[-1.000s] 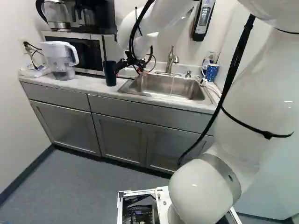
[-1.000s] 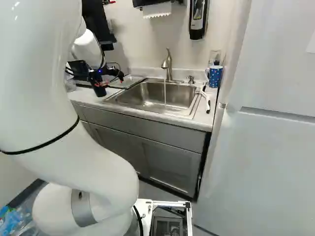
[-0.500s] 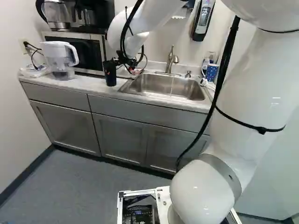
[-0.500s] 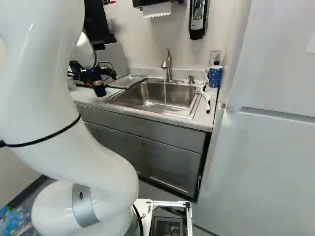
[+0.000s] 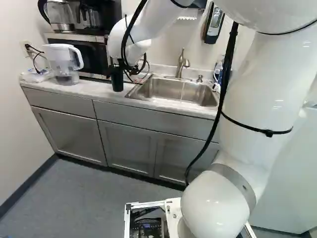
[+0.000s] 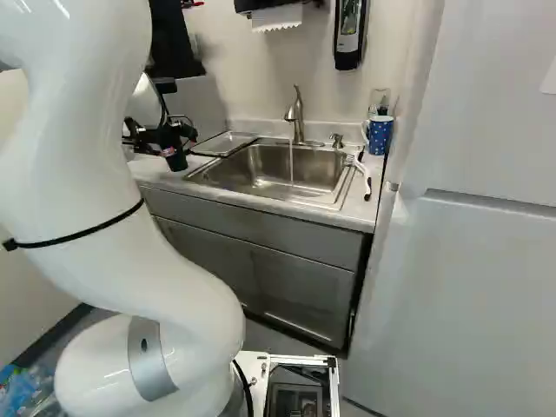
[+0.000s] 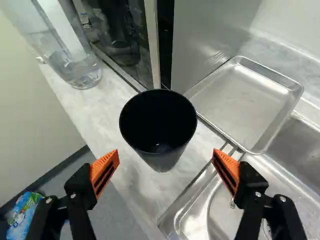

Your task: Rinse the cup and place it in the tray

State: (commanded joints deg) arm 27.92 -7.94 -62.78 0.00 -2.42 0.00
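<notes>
No writing or numbers can be read; on the wall dispenser [image 6: 349, 36] at the top of the right base view, only illegible marks are seen.

In my left base view, the worktop [image 5: 96, 90] carries the pitcher [image 5: 63, 64] at left; I see the cup [image 7: 159, 125] between it and the sink [image 5: 173, 90]. The tray [image 7: 245, 102] lies at the sink's left, the tap [image 5: 182, 64] behind, the mug [image 6: 380, 135] right.
</notes>
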